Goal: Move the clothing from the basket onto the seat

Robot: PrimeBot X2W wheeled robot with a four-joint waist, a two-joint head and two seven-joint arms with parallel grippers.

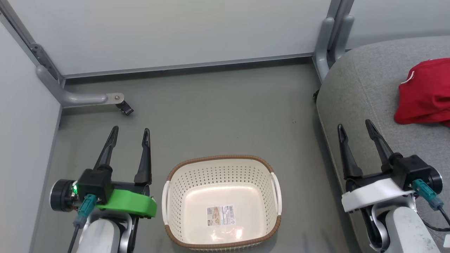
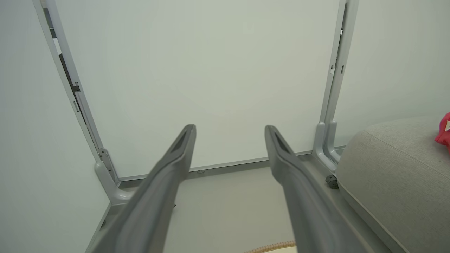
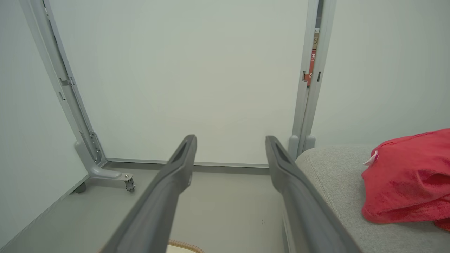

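I find the crumpled bright red soft clothing [image 1: 425, 93] lying on the rounded grey fabric seat [image 1: 362, 80], well apart from the cream perforated plastic basket with its brown woven-look rim [image 1: 221, 157] on the smooth grey floor [image 1: 225, 116]. The left claw [image 1: 130, 129] and right claw [image 1: 353, 123] are both spread, gripping nothing.

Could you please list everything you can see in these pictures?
basket: one, cream with a brown rim, on the floor between the grippers, no clothing in it
label: one, paper, on the basket's bottom
clothing: one red heap with white trim, on the seat; number of garments unclear
seat: one, grey fabric, at the right
floor: grey
panels: three, pale, left, back and behind the seat
frame legs: three, grey, one back left and two beside the seat
casters: several, dark, on the left leg and by the seat
left gripper: open, holding nothing, left of the basket
right gripper: open, holding nothing, over the seat's edge
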